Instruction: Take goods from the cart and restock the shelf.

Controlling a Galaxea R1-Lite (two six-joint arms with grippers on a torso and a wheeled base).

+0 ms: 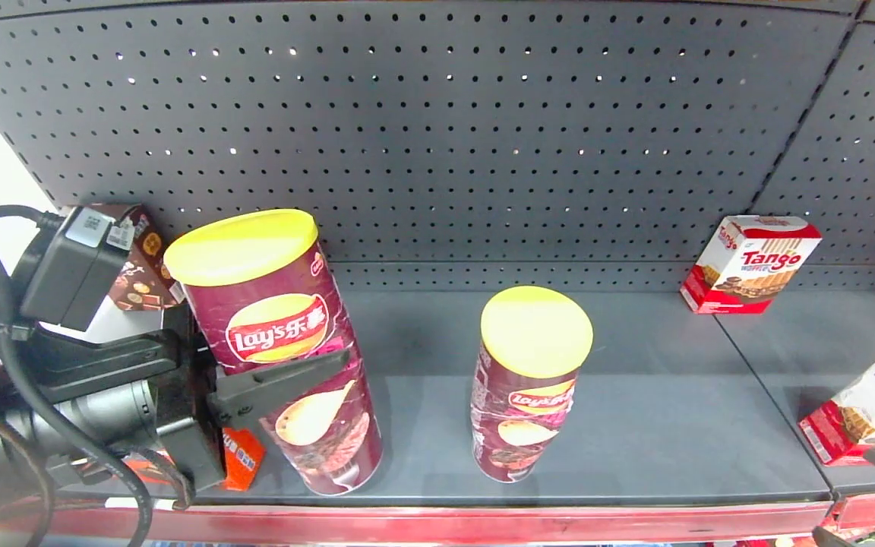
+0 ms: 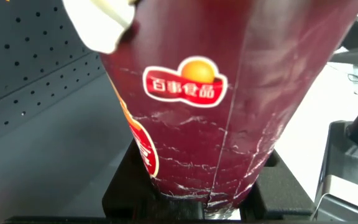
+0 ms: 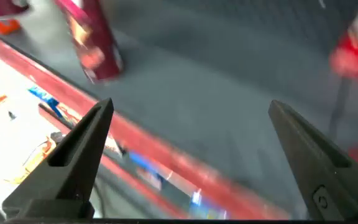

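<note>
Head view: at 8 o'clock my left gripper (image 1: 308,365) pinches a maroon chip can (image 1: 278,342) around its middle. The can has a yellow lid and is tilted, top leaning toward 10 o'clock, base at the front of the grey shelf (image 1: 673,410). Its label has a yellow-and-red logo with white lettering. A second can (image 1: 525,395) with the same label stands upright at centre, apart from the first. There is a red-and-white wafer box (image 1: 749,262) at 2 o'clock against the pegboard (image 1: 437,137), and a second wafer box (image 1: 867,410) at 4 o'clock.

Left wrist view: the chip can is close up, seated between the jaws. It carries a red-rimmed badge with an orange disc and white characters.

Right wrist view: my right gripper (image 3: 191,124) is spread wide with nothing in it, above the shelf's red front lip. The second can is at 11 o'clock.
</note>
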